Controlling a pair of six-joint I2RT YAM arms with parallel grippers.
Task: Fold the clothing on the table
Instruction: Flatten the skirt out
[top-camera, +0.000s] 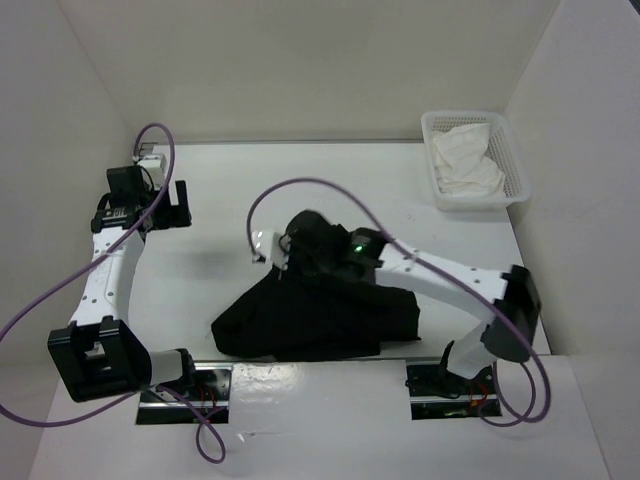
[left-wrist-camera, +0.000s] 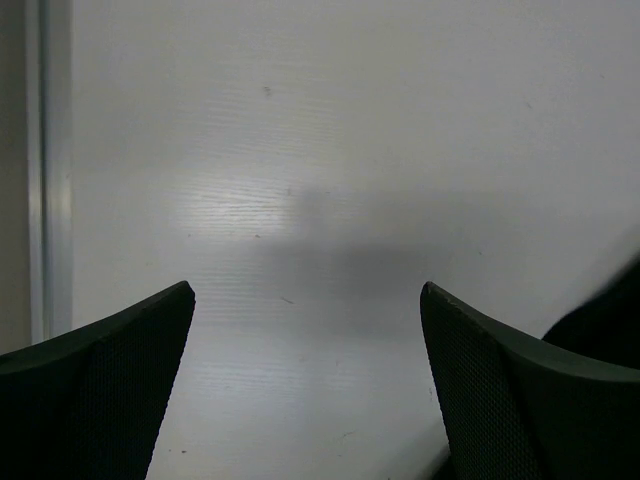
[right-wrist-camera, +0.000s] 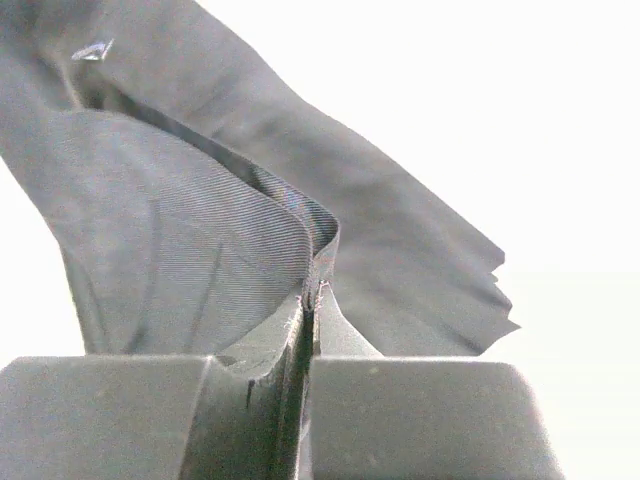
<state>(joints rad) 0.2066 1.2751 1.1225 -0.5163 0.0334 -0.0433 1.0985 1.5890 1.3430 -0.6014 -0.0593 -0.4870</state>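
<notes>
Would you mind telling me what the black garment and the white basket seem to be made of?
The black garment: thin matte fabric, fine parallel ribbing up close. The white rectangular basket: probably moulded plastic, given its regular grid walls.

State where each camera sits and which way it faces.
Top external: above and behind, looking down on the matte white table; left arm and right arm show.
Left wrist: on left arm, facing tabletop; open left pincer shows.
Right wrist: on right arm, facing crumpled black fabric garment; shut right pincer clamps it.
Shared: top and right wrist show the garment.
</notes>
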